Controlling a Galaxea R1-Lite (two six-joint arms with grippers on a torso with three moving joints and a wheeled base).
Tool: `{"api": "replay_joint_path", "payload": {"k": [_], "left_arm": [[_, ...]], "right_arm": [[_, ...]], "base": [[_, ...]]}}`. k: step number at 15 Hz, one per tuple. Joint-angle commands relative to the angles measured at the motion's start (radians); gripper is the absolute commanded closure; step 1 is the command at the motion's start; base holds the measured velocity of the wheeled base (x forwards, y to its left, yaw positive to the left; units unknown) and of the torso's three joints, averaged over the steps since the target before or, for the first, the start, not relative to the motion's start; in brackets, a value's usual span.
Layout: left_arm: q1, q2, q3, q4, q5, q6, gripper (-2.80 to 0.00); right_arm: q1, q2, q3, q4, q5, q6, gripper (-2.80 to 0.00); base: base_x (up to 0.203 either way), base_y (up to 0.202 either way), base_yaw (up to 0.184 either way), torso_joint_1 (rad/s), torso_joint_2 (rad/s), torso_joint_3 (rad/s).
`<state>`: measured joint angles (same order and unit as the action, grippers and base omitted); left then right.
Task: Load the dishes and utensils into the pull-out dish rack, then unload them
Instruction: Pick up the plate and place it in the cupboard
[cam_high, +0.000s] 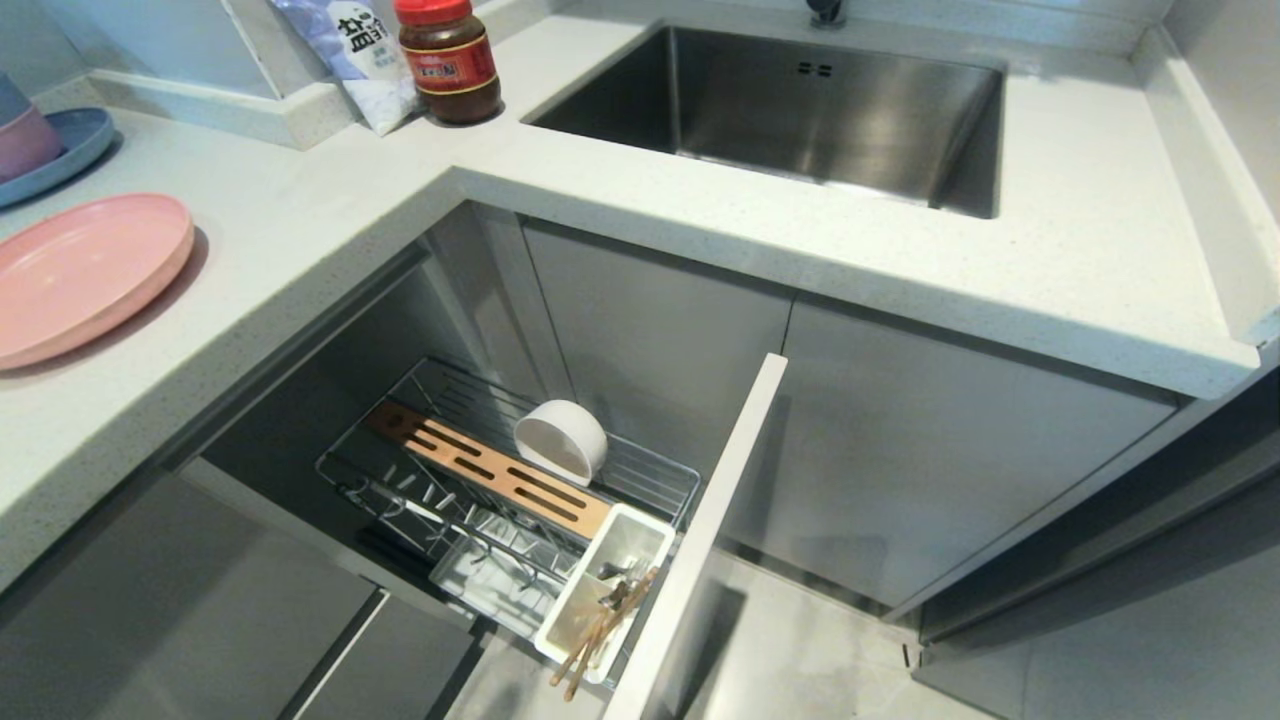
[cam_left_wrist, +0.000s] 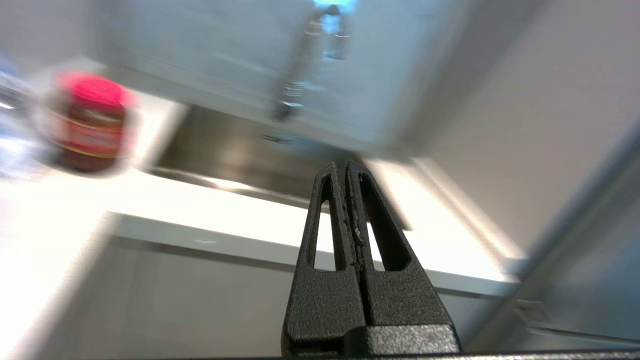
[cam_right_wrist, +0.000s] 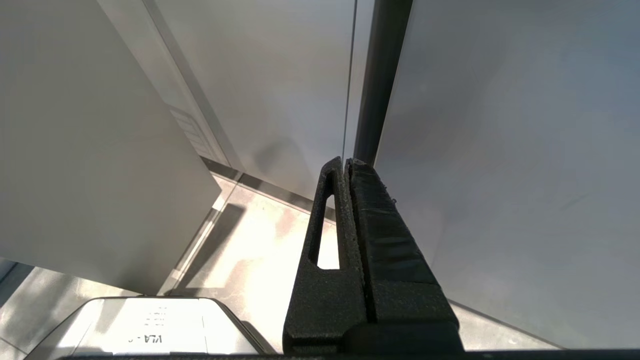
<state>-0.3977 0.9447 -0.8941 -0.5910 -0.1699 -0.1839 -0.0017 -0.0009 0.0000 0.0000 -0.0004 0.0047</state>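
- On your far left, the pink plate (cam_high: 85, 272) lies flat on the countertop (cam_high: 330, 215), beside a blue plate (cam_high: 62, 155).
- Below the counter, the pull-out dish rack (cam_high: 520, 520) stands open; the white bowl (cam_high: 562, 440) sits tipped on its side behind the wooden strip (cam_high: 490, 470).
- The chopsticks (cam_high: 600, 635) and metal utensils stand in the cutlery tray (cam_high: 605, 590), against the front panel (cam_high: 700, 540).
- Your left gripper (cam_left_wrist: 346, 167) has its fingers pressed together, empty, facing the sink (cam_left_wrist: 225, 155) and a red-lidded jar (cam_left_wrist: 92, 122).
- Your right gripper (cam_right_wrist: 345, 162) is likewise closed on nothing, near the cabinet doors (cam_right_wrist: 500, 150).
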Motion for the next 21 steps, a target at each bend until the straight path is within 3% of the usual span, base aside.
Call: {"api": "replay_joint_path", "payload": {"k": [1,4,6,10,12,15,19,21], "left_arm": [[0.069,0.027,-0.106,0.149,0.096,0.085,0.0],[0.183,0.074,-0.142,0.214,0.134,0.27,0.0],[0.294,0.108,-0.176,0.283,0.217,0.316,0.0],[0.412,0.145,-0.285,0.534,0.259,0.328,0.0],[0.481,0.169,-0.328,0.587,0.26,0.323,0.0],[0.484,0.225,-0.359,0.604,0.277,0.279,0.0],[0.482,0.28,-0.491,0.839,0.297,0.225,0.0],[0.476,0.297,-0.511,0.892,0.299,0.205,0.0]], "right_arm": [[0.0,-0.004,0.002,0.0,0.0,0.0,0.0],[0.0,-0.004,0.002,0.0,-0.001,0.0,0.0],[0.0,-0.004,0.002,0.0,-0.001,0.0,0.0],[0.0,-0.004,0.002,0.0,-0.001,0.0,0.0],[0.0,-0.004,0.002,0.0,0.0,0.0,0.0],[0.0,-0.004,0.002,0.0,0.0,0.0,0.0],[0.0,-0.004,0.002,0.0,-0.001,0.0,0.0],[0.0,-0.004,0.002,0.0,0.0,0.0,0.0]], "base": [[0.0,0.0,0.0,0.0,0.0,0.0],[0.0,0.0,0.0,0.0,0.0,0.0],[0.0,0.0,0.0,0.0,0.0,0.0],[0.0,0.0,0.0,0.0,0.0,0.0],[0.0,0.0,0.0,0.0,0.0,0.0],[0.0,0.0,0.0,0.0,0.0,0.0],[0.0,0.0,0.0,0.0,0.0,0.0],[0.0,0.0,0.0,0.0,0.0,0.0]]}}
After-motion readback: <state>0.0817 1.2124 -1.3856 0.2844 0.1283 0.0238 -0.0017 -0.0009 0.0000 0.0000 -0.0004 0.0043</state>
